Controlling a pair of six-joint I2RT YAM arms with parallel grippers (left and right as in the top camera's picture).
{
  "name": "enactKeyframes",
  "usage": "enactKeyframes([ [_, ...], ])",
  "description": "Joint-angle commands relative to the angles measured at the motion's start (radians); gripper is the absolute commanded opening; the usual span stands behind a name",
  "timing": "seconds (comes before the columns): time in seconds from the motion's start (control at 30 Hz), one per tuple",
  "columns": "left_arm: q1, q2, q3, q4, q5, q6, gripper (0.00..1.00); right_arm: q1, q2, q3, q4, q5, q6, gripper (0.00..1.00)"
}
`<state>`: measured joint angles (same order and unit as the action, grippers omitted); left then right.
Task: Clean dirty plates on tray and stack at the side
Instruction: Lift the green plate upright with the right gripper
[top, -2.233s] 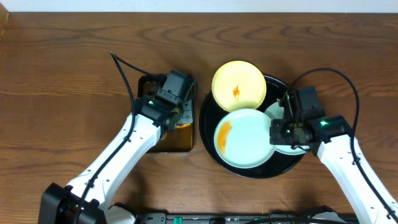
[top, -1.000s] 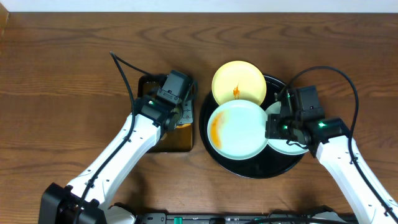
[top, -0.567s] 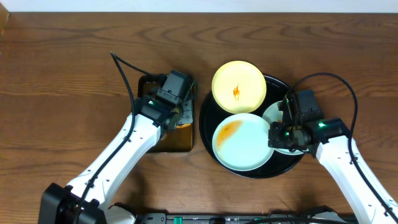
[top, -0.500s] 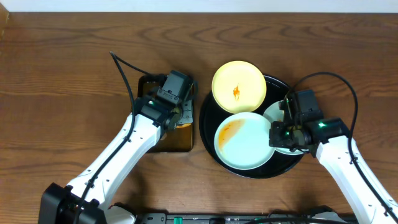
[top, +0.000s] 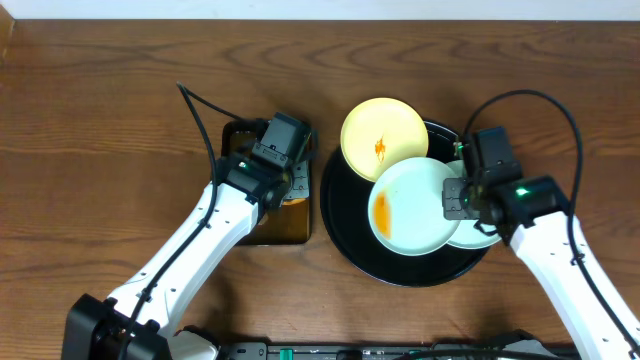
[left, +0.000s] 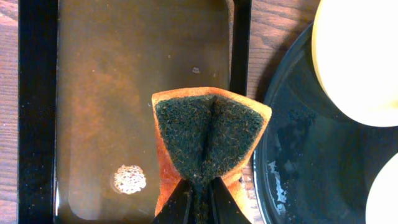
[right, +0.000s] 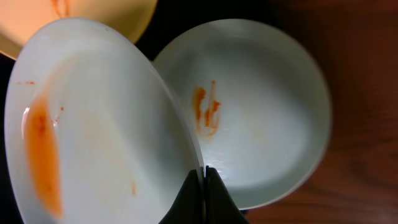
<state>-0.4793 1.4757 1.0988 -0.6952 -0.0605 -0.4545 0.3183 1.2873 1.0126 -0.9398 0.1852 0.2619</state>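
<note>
The round black tray (top: 345, 235) holds two plates. My right gripper (top: 455, 198) (right: 203, 175) is shut on the rim of a mint-blue plate (top: 410, 208) (right: 93, 143) smeared with orange sauce and holds it tilted above the tray. A second mint-blue plate (top: 482, 232) (right: 261, 118) with a small smear lies under it at the tray's right. The pale yellow plate (top: 384, 138) (left: 360, 56) lies at the tray's back rim. My left gripper (top: 285, 180) (left: 199, 193) is shut on an orange sponge (left: 210, 134) with a dark scrub face, over the rectangular tray.
The small rectangular black tray (top: 262, 228) (left: 124, 93) holds brownish liquid with a patch of foam (left: 129, 179), left of the round tray. Wooden table (top: 100, 120) lies all around. A black cable (top: 200, 120) loops from the left arm.
My right gripper has carried the held mint-blue plate left, then back right and up, turning it so the smear now faces left. The left arm and sponge have not moved.
</note>
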Motion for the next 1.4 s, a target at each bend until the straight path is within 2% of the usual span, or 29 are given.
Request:
enactKeyframes([
  [0.0, 0.003, 0.007, 0.003, 0.000, -0.031, 0.017, 0.07, 0.080, 0.000, 0.022, -0.007, 0.218, -0.016, 0.01],
  [0.47, 0.003, 0.007, 0.003, 0.004, -0.031, 0.017, 0.07, 0.467, 0.000, 0.022, 0.014, 0.772, -0.043, 0.01],
  [0.7, 0.003, 0.007, 0.003, 0.003, -0.031, 0.017, 0.07, 0.587, 0.000, 0.022, 0.081, 0.954, -0.168, 0.01],
  [0.83, 0.003, 0.007, 0.003, 0.004, -0.031, 0.016, 0.07, 0.600, 0.000, 0.022, 0.115, 0.982, -0.211, 0.01],
  [1.2, 0.003, 0.007, 0.003, 0.003, -0.031, 0.017, 0.07, 0.599, 0.000, 0.022, 0.126, 0.982, -0.209, 0.01],
  [1.37, 0.003, 0.007, 0.003, 0.003, -0.031, 0.016, 0.07, 0.586, 0.000, 0.022, 0.124, 0.969, -0.121, 0.01],
])
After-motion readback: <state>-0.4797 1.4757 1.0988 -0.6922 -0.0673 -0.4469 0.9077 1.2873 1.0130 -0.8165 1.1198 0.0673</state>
